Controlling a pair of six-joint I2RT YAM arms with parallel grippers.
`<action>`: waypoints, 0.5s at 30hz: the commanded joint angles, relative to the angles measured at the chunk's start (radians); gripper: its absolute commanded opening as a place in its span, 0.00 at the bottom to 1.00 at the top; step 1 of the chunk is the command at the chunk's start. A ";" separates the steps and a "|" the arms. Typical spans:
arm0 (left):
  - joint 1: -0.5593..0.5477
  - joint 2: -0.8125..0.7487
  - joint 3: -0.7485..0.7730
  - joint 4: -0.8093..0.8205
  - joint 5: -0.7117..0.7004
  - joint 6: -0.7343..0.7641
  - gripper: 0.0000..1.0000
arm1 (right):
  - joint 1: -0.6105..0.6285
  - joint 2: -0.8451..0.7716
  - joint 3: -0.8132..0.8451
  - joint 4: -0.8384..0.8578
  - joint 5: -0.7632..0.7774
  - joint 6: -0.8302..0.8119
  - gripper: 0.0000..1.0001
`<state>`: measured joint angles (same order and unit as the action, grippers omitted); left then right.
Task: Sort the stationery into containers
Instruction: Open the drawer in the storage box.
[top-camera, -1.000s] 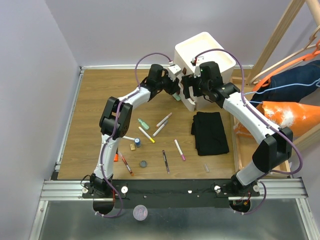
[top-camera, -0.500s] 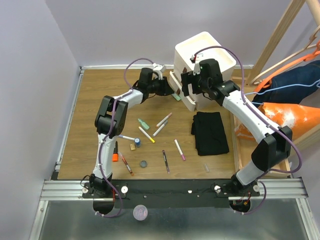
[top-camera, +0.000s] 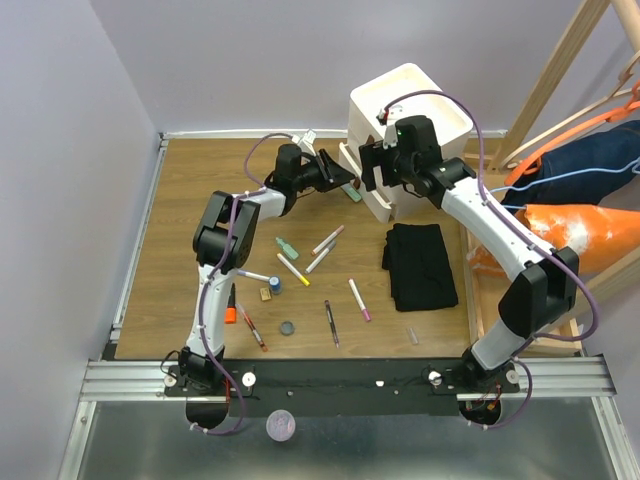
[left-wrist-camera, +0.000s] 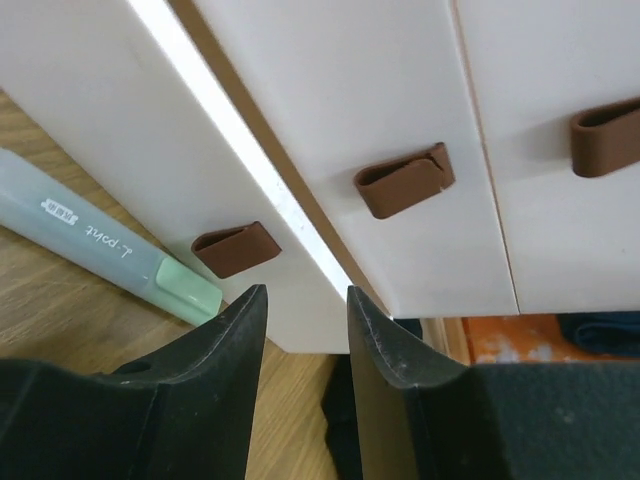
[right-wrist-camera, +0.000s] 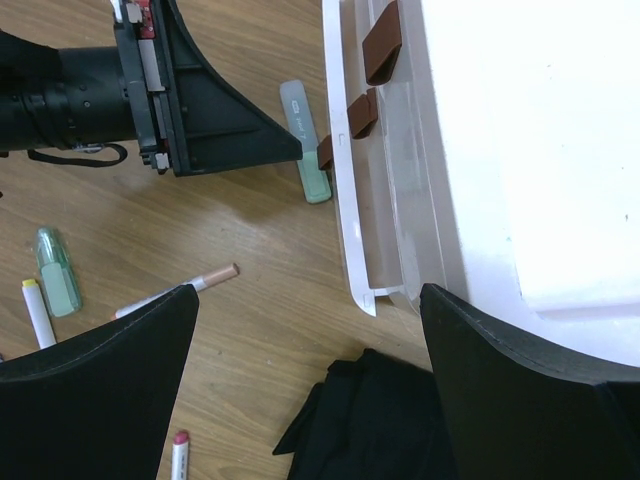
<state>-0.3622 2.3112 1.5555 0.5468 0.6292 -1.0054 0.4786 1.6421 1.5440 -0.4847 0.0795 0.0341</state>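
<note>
The containers are cream-white drawers (left-wrist-camera: 330, 110) with brown handles (left-wrist-camera: 404, 180) in a white cabinet (top-camera: 410, 110) at the back of the table. The bottom drawer (right-wrist-camera: 352, 215) stands a little way out. My left gripper (left-wrist-camera: 305, 292) is open with a narrow empty gap, its fingertips (right-wrist-camera: 296, 148) close to the bottom drawer's handle (left-wrist-camera: 237, 248). A pale-green highlighter (left-wrist-camera: 100, 240) lies against that drawer's front. My right gripper (right-wrist-camera: 305, 295) hangs wide open and empty above the drawer's corner. Several pens and markers (top-camera: 328, 239) lie scattered on the wooden table (top-camera: 190, 200).
A folded black cloth (top-camera: 420, 265) lies just in front of the cabinet, below my right gripper. A wooden rack (top-camera: 560, 70) and orange and blue cloth (top-camera: 580, 220) fill the right side. An orange highlighter (top-camera: 231, 313) lies near the left arm's base.
My left wrist has drawn back to the left, and its fingers now point rightward at the bottom drawer. My right gripper has shifted slightly towards the cabinet and stays wide open.
</note>
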 joint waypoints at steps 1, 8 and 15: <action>0.003 0.056 -0.021 0.071 0.000 -0.136 0.45 | -0.009 0.027 0.041 -0.009 0.022 -0.008 1.00; 0.011 0.106 0.041 0.047 -0.026 -0.176 0.49 | -0.008 0.059 0.076 -0.015 0.017 -0.003 1.00; 0.011 0.135 0.028 0.059 -0.046 -0.251 0.52 | -0.008 0.079 0.117 -0.022 0.013 0.000 1.00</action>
<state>-0.3546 2.4168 1.5791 0.5827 0.6128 -1.1858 0.4786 1.7027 1.6135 -0.4969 0.0723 0.0345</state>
